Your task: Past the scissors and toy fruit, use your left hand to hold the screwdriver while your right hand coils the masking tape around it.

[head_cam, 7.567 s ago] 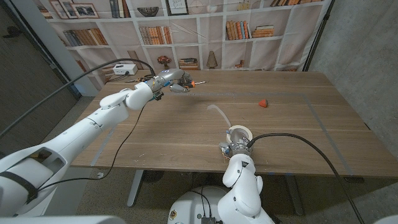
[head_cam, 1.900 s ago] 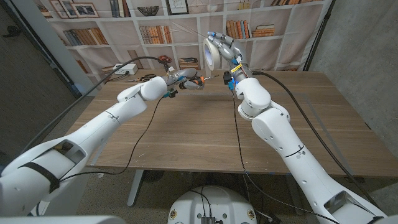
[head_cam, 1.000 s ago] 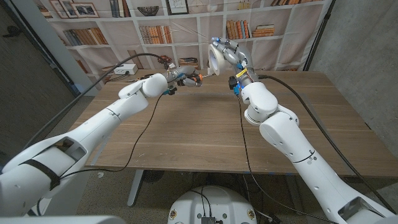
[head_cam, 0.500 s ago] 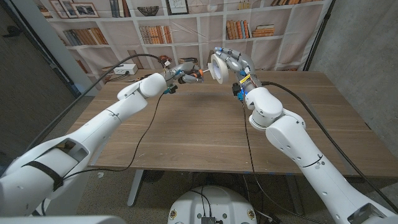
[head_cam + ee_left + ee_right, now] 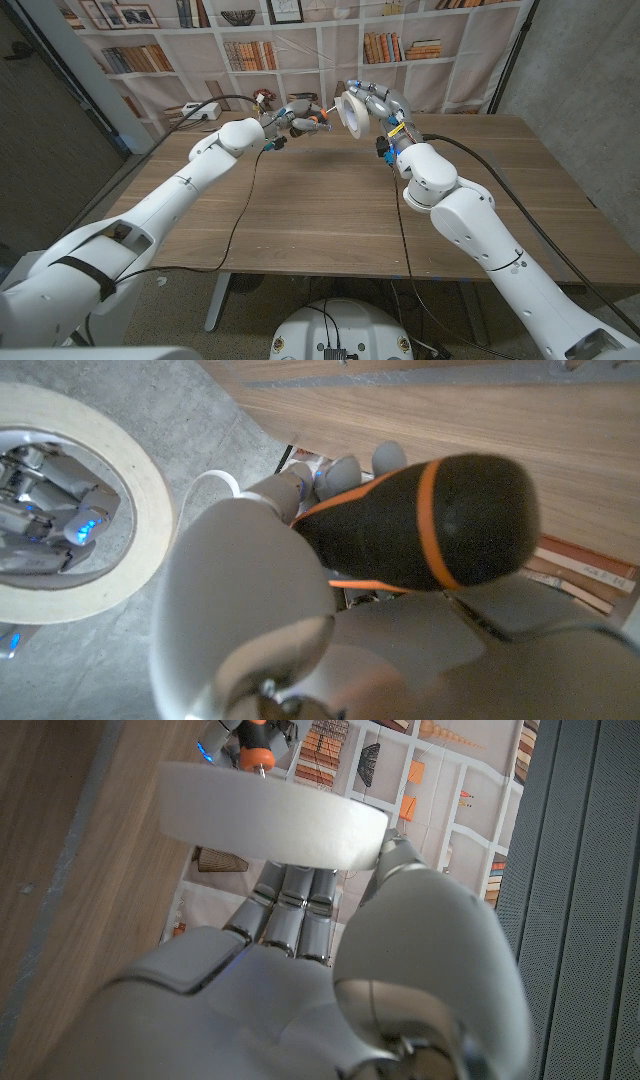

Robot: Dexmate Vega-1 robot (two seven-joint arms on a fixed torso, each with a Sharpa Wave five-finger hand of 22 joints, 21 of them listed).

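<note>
A: What does the left hand (image 5: 283, 117) hold, and how?

B: Its fingers are wrapped around the black, orange-striped handle of the screwdriver (image 5: 420, 525). The left hand is raised above the far part of the wooden table (image 5: 330, 200). In the head view the tool's orange end (image 5: 318, 117) points toward the masking tape.

A: And the right hand (image 5: 375, 100)?

B: It grips the masking tape (image 5: 350, 108), a cream roll, fingers closed on its rim. In the left wrist view the fingers (image 5: 45, 510) show through the roll's open centre (image 5: 75, 510). In the right wrist view the roll (image 5: 270, 825) sits across the fingertips, the screwdriver's tip (image 5: 258, 755) just beyond its edge.

A: Where is the screwdriver relative to the masking tape?

B: Just beside it, on the robot's left, at about the same height. Whether tip and roll touch cannot be told.

A: What lies farther out?

B: Behind the masking tape, a bookshelf backdrop (image 5: 260, 40); below it, the table.
</note>
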